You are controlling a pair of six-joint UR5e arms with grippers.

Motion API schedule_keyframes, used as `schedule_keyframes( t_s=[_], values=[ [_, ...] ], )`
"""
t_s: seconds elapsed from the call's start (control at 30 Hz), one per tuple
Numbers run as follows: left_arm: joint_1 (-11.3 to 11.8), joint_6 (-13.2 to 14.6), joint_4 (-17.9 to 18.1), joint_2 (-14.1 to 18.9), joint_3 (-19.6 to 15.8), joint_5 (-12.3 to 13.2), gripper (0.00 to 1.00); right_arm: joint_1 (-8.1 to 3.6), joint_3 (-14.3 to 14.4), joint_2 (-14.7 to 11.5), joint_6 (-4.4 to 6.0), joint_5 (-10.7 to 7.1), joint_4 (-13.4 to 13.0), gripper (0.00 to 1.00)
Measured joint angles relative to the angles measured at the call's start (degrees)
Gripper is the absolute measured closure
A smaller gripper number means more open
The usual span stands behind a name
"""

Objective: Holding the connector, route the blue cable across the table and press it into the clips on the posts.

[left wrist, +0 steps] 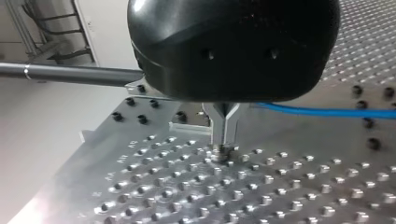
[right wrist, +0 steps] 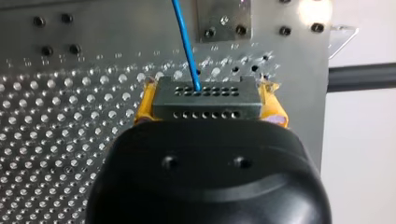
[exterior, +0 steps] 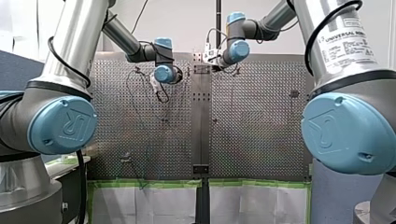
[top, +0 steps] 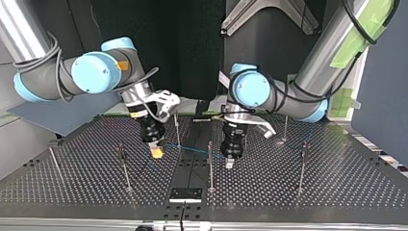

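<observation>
Firmly, right jaws clamp the connector (right wrist: 205, 100), blue cable (right wrist: 187, 42) crossing perforated table (right wrist: 70, 116).

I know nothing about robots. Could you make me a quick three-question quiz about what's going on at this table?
1. True or false: the right hand grips the connector.
2. The cable leaving the connector is: A red, B blue, C green?
3. Fill in: the right hand's pads are ____.
Key: 1 true; 2 B; 3 yellow.
</observation>
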Motion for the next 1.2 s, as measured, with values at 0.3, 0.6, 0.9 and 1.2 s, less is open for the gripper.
schedule_keyframes(
  t_s=[0.3, 0.6, 0.9, 1.2],
  values=[
    [1.87, -0.92, 0.37, -0.48, 1.12, 0.81, 1.0, -1.95, -0.83, 1.86, 0.09, -1.57, -0.96, 1.0],
    [2.8, -1.5, 1.1, -1.62, 1.24, 2.07, 0.96, -3.05, -3.35, 3.43, 0.51, -3.16, -1.09, 1.0],
    [2.69, -1.0, -0.23, -1.64, 1.26, 1.35, 0.46, -3.3, -3.57, 3.55, 0.53, -3.9, -1.07, 1.0],
    [1.5, 1.9, -4.08, -1.62, 1.26, -1.73, 0.0, -3.22, -3.56, 3.56, 0.53, -4.03, -0.85, 1.0]
  ],
)
